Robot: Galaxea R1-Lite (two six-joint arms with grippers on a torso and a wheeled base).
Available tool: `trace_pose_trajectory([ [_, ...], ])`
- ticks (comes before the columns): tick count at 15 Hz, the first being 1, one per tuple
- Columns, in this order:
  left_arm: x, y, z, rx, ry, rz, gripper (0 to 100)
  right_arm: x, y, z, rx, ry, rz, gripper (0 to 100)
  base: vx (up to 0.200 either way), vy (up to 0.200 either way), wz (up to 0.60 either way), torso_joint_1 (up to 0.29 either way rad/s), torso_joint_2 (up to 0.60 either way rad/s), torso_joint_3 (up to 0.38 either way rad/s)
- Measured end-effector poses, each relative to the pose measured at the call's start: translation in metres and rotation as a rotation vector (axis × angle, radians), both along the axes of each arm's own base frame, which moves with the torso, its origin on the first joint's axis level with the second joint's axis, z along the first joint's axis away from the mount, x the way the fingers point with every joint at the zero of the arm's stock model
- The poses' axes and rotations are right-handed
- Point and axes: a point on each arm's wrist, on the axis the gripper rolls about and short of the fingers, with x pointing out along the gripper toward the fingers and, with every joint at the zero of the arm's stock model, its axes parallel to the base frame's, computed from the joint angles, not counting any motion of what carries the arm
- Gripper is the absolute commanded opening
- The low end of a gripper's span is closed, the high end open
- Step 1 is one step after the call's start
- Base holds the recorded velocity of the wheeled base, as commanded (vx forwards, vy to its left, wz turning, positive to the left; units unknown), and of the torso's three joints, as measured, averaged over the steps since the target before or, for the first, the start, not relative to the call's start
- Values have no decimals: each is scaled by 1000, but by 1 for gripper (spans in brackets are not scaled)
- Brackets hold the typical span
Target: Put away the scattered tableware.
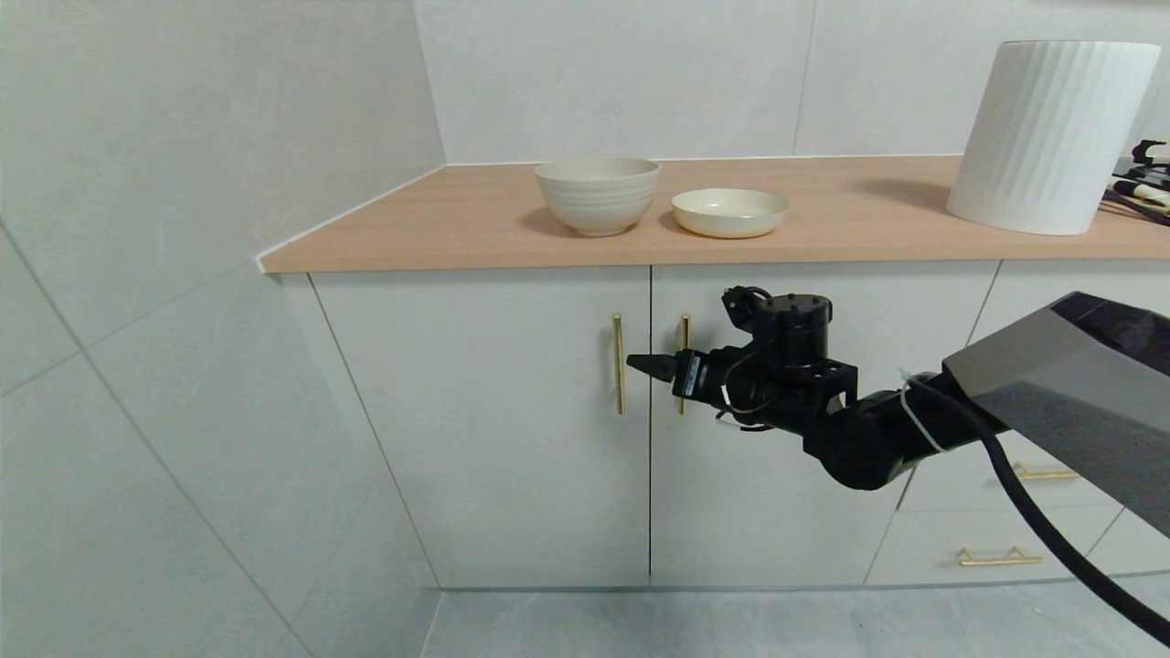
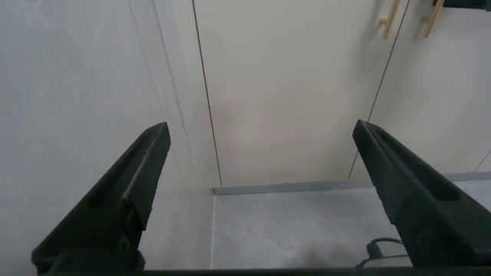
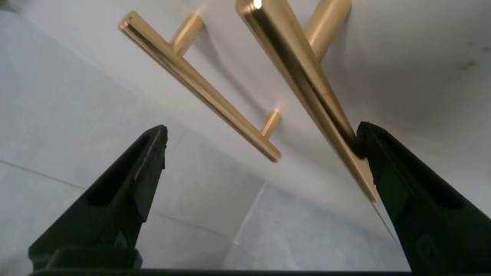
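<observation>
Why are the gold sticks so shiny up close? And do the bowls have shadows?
Right wrist view: the gold handles catch the light, with bright streaks running along them. Head view: yes, the bowl and the dish each throw a soft shadow on the counter, towards the robot's left; so does the white ribbed container. Left wrist view: flat, even light, no glare.
</observation>
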Motion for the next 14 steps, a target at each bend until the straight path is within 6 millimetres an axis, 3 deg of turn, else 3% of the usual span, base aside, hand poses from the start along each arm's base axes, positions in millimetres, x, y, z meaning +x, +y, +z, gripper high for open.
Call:
trace_pose_trajectory([
  [14,0,0,0,0,0,0,100,-16,6,0,22,39,41,100,0,0,0,0,0,0],
])
